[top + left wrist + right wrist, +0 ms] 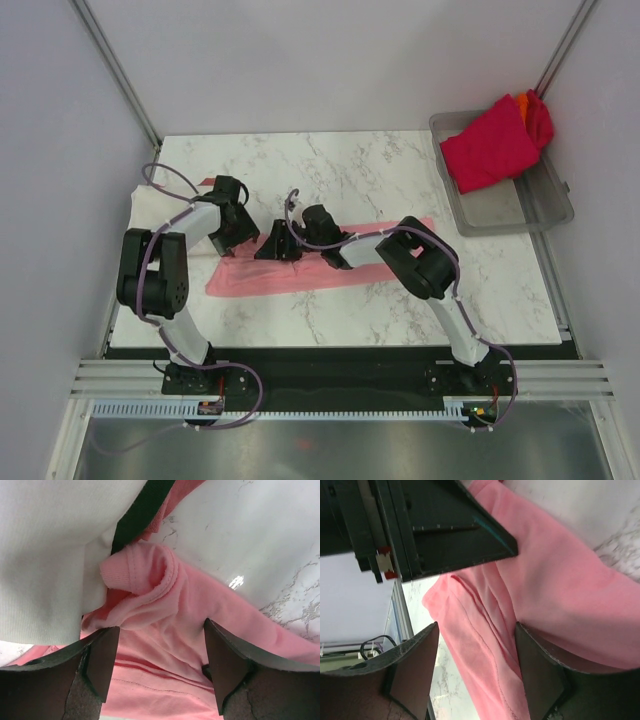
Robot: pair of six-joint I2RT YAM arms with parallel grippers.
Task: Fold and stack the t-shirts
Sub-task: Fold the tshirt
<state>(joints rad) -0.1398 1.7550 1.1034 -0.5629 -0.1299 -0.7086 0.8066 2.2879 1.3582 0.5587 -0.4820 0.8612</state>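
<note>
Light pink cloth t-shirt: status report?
Left gripper open; right gripper open. Light pink cloth t-shirt: long strip on white marble table. Grippers close together.

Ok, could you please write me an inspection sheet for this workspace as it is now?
Surface: marble table, no marks seen.
Job's things: pink t-shirt spread across the middle; crimson t-shirt and orange t-shirt bunched in the grey tray.
Clutter: the grey tray, far right; a white cloth and a reddish cloth behind it, at the left.
Grippers: left gripper and right gripper low over the pink t-shirt, fingers apart.
Cables: purple cables along both arms.
Surroundings: plain walls on three sides.
</note>
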